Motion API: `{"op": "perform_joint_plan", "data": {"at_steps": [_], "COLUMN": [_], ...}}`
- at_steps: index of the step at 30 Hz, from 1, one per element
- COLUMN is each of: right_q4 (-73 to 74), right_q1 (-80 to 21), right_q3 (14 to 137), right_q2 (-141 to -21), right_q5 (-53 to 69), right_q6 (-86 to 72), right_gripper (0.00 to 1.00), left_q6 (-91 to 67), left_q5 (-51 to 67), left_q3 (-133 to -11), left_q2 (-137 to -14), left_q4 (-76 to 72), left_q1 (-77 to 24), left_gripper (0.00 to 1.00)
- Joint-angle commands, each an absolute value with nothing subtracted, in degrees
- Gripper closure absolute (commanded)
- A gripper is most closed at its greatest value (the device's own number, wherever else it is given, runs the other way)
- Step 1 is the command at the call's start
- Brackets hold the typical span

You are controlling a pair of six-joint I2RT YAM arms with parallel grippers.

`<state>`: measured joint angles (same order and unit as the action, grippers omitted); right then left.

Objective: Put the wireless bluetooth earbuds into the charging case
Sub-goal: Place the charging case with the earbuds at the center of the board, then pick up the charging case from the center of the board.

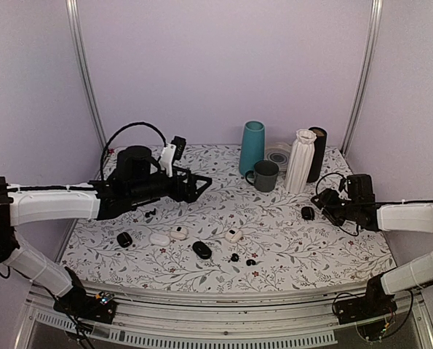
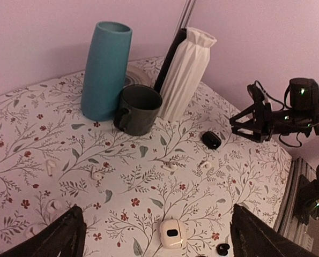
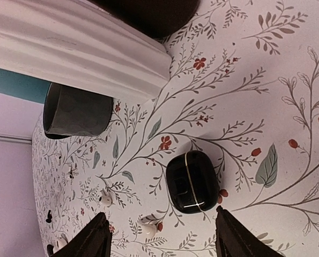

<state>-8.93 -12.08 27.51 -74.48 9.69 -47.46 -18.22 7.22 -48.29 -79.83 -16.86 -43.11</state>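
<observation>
Two tiny black earbuds lie loose near the table's front centre; one earbud shows at the bottom of the left wrist view. A glossy black charging case, lid closed, rests on the floral cloth at the right. My right gripper is open just behind it, touching nothing. My left gripper hovers wide open and empty over the middle left, with a white case below between its fingers.
A teal vase, grey mug, white ribbed vase and dark cylinder stand at the back. More white cases, black cases and white earbuds lie scattered.
</observation>
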Motion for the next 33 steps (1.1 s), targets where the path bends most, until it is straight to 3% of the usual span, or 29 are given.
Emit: {"op": "perform_joint_plan", "data": {"at_steps": [1, 18, 33], "right_q4": [-6.7, -5.6, -5.1], "right_q1": [-13.9, -19.0, -19.1], "right_q3": [31.3, 37.2, 36.3], "right_q2": [-72.6, -70.9, -68.9], "right_q5": [9.3, 9.2, 9.9], "right_q6": [-43.9, -40.1, -39.9], "right_gripper": [0.33, 0.33, 0.33], "left_q6": [-19.2, -18.0, -16.2], "left_q5": [3.1, -5.1, -6.6], "left_q3": [-52.1, -68.2, -78.4], "left_q2": [-85.3, -105.3, -119.1], "left_q4": [-10.2, 8.9, 17.1], "left_q1": [-47.4, -55.7, -58.7], "left_gripper": [0.06, 0.14, 0.26]}}
